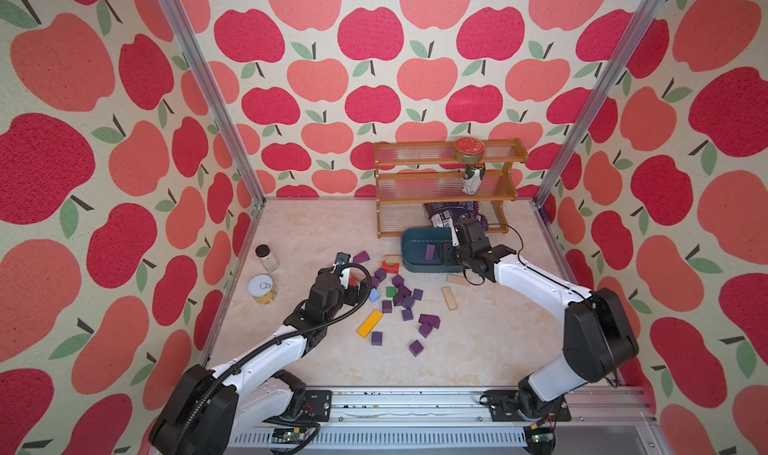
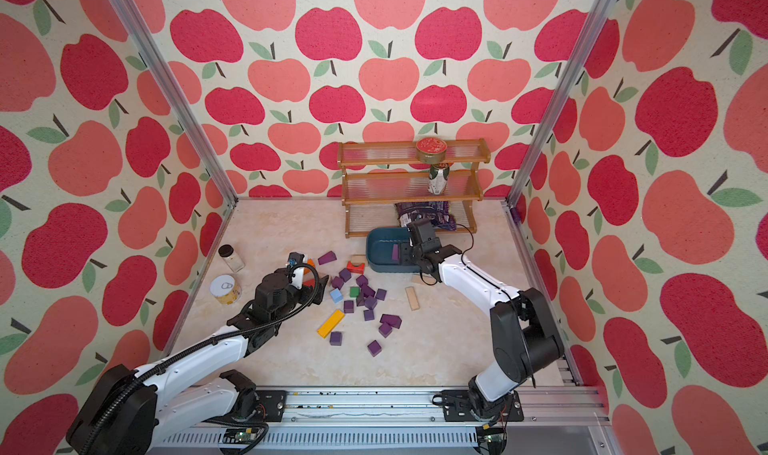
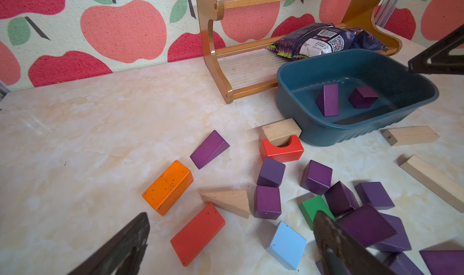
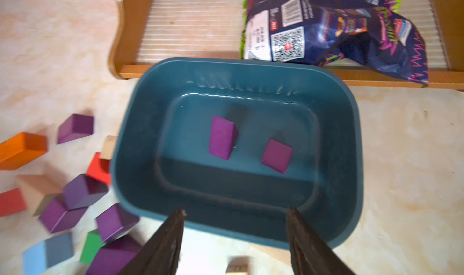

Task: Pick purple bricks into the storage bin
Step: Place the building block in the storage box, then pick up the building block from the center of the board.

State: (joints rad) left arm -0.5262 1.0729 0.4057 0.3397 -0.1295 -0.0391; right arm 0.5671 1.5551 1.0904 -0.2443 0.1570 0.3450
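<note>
1. The right end effector (image 4: 235, 212) hangs over the near edge of the bin (image 4: 140, 135). Its jaws are apart with nothing between them.
2. The left end effector (image 3: 231, 214) hovers above the scattered blocks on the counter (image 3: 88, 135). Its jaws are spread wide and empty.
3. The bin sits on the counter just in front of the lowest shelf of the rack (image 1: 446, 183). Whether the two touch cannot be told. A snack bag (image 3: 313, 41) lies on that shelf, behind the bin.
4. On the bin's floor lie a purple wedge (image 4: 222, 138) and a purple cube (image 4: 276, 155), near each other but not touching.
5. The remaining purple bricks (image 1: 407, 315) are on the counter between the two arms, in a loose scatter in front of the bin. Several near the middle are bunched and lean on one another, while the outer ones lie singly.
6. A loose wedge (image 3: 209, 153), also purple, lies apart from the bunch, beside an orange block (image 3: 167, 187).
7. Other colours are mixed in:
   - a red block (image 3: 198, 233)
   - a light-blue block (image 3: 287, 244)
   - a green block (image 3: 312, 207), wedged among purple ones
   - a yellow block (image 1: 370, 323)
8. A red arch (image 3: 281, 152) lies just beside the bin's wall, with a plain wood block (image 3: 280, 130) right behind it.
9. Two wood planks (image 3: 431, 180) lie near the bin on the right arm's side.
10. A jar (image 1: 267, 257) and a can (image 1: 262, 289) stand near the left wall, well apart from the bin.
</note>
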